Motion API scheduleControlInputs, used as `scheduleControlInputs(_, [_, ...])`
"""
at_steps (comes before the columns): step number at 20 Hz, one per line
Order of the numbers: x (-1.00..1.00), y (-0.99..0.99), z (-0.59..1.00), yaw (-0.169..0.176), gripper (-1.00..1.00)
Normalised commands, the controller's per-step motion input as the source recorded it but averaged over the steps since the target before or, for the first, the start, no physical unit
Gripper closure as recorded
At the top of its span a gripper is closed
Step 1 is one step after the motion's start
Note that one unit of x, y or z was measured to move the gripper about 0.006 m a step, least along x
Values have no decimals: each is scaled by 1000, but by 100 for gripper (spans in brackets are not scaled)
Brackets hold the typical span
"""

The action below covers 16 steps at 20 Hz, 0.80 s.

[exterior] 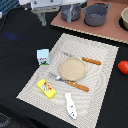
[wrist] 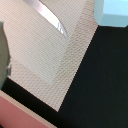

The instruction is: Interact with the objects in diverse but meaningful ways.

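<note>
The claw (exterior: 50, 11) hangs high at the far edge of the exterior view, above the black table (exterior: 20, 45) just beyond the far corner of the woven beige placemat (exterior: 100, 65). Below its white body both grey fingers show; they stand wide open and carry nothing.

On the placemat, the round tan plate (exterior: 73, 68) sits at the centre, with orange-handled cutlery (exterior: 91, 61) on its far side and near side. The milk carton (exterior: 43, 56) stands upright to the exterior view's left of the plate. The yellow box (exterior: 46, 88) lies flat nearer the front edge, and the fish piece (exterior: 70, 105) rests near the middle of that edge. The red tomato (exterior: 123, 67) sits off the placemat on the black table, toward the exterior view's right. Beyond the placemat, grey pots (exterior: 96, 14) stand on a pinkish board (exterior: 75, 27).

The wrist view shows the placemat's corner (wrist: 45, 45), black cloth, and a pale blue carton edge (wrist: 112, 12).
</note>
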Motion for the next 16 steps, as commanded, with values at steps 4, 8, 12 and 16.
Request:
scheduleControlInputs(4, [219,212,-234,-19,-100])
scheduleControlInputs(8, [670,248,-109,58,-100])
scheduleControlInputs(12, [517,-97,-226,51,-100])
scheduleControlInputs(16, [327,-34,-254,18,-100])
